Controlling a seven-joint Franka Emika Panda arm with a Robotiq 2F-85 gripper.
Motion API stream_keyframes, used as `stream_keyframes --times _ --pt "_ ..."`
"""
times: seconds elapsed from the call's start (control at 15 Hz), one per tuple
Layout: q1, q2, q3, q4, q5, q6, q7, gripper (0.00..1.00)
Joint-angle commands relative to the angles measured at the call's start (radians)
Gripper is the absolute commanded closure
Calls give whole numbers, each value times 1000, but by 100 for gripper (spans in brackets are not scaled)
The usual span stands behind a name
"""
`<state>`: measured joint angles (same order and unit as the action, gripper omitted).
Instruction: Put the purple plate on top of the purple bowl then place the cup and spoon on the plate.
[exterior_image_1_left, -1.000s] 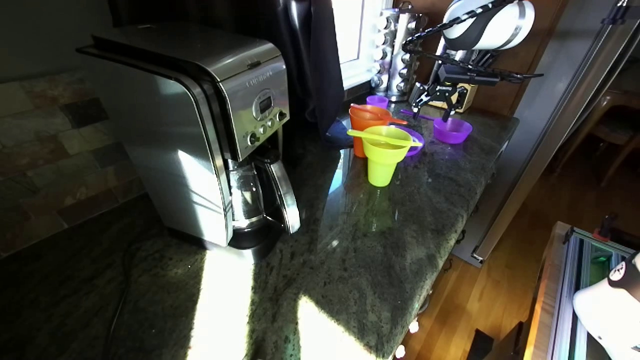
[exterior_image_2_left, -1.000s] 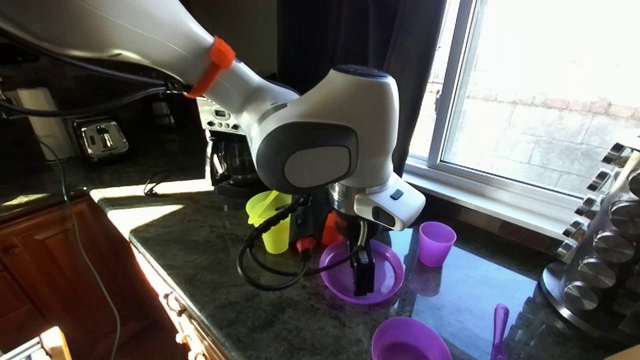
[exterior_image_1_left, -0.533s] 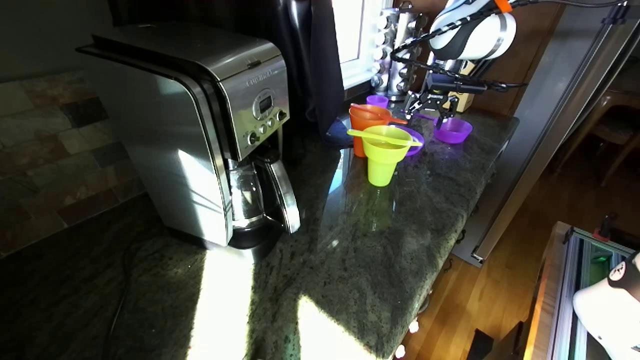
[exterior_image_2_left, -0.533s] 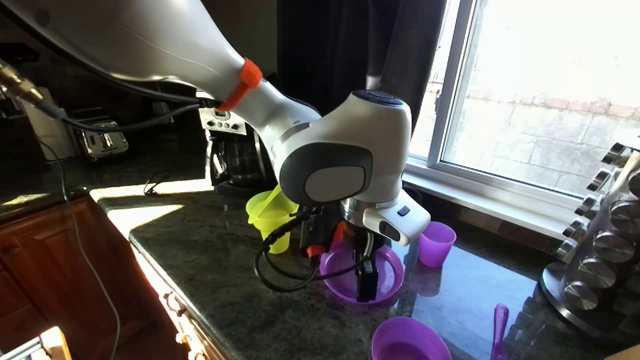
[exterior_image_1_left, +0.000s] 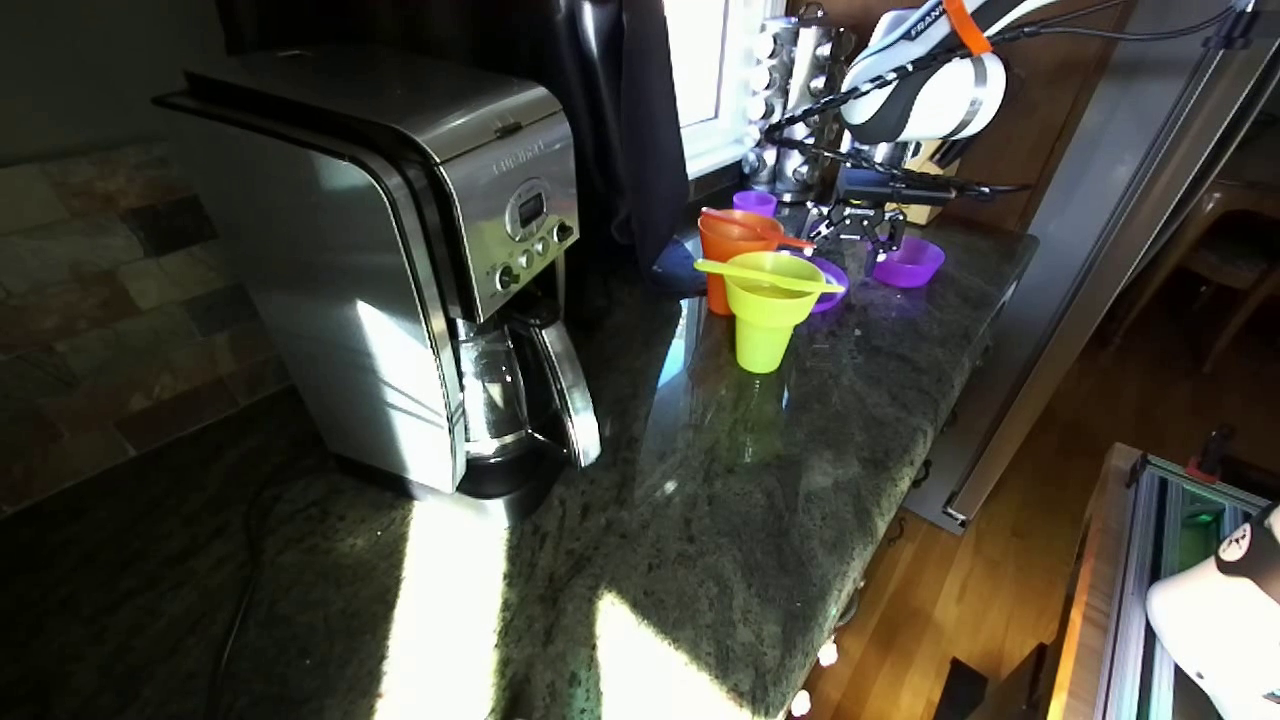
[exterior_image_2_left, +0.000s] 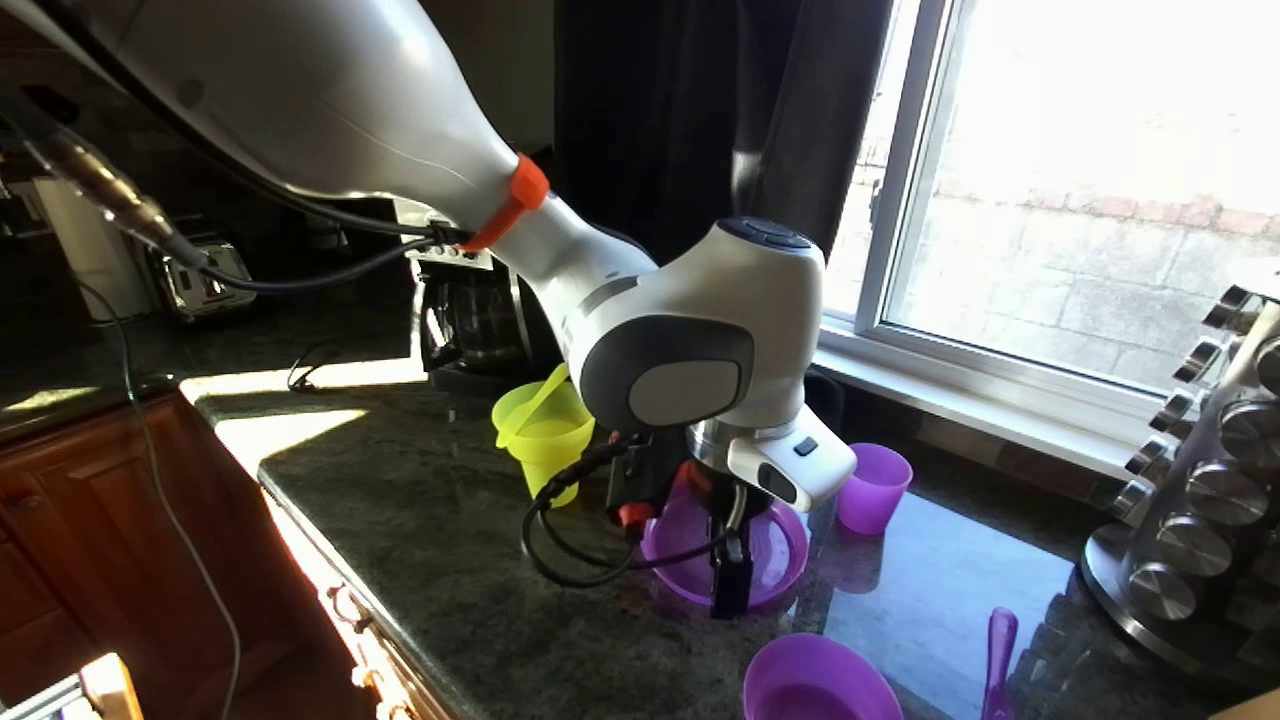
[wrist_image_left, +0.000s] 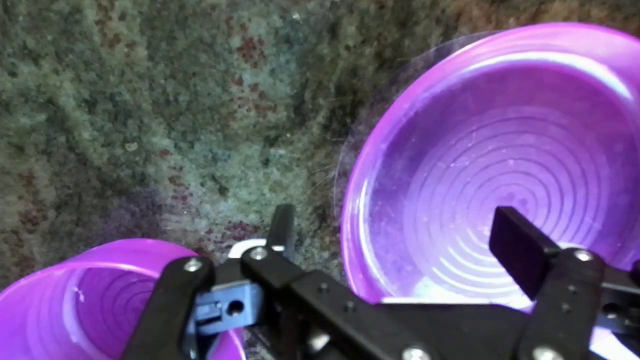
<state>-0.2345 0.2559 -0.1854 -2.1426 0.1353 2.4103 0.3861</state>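
Lying below parted jaws: purple plate (wrist_image_left: 480, 150), rim between them.

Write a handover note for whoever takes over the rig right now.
Gripper: open, holding nothing, at the rim of the purple plate.
Plate and purple bowl: apart, both on the counter.
Cup: upright on the counter, toward the window.
Spoon: on the counter beside the bowl, not touching it, only partly in view.
Done: nothing stacked yet.
Left: plate onto bowl, then cup and spoon onto plate.
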Motion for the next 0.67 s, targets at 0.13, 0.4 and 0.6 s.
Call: stream_keyframes --times 0.13,0.4,0.6 --pt "26 45 -26 36 3 -19 32 0" --pt "29 63 -33 47 3 -20 42 18" --pt "31 72 -35 50 3 -22 45 41"
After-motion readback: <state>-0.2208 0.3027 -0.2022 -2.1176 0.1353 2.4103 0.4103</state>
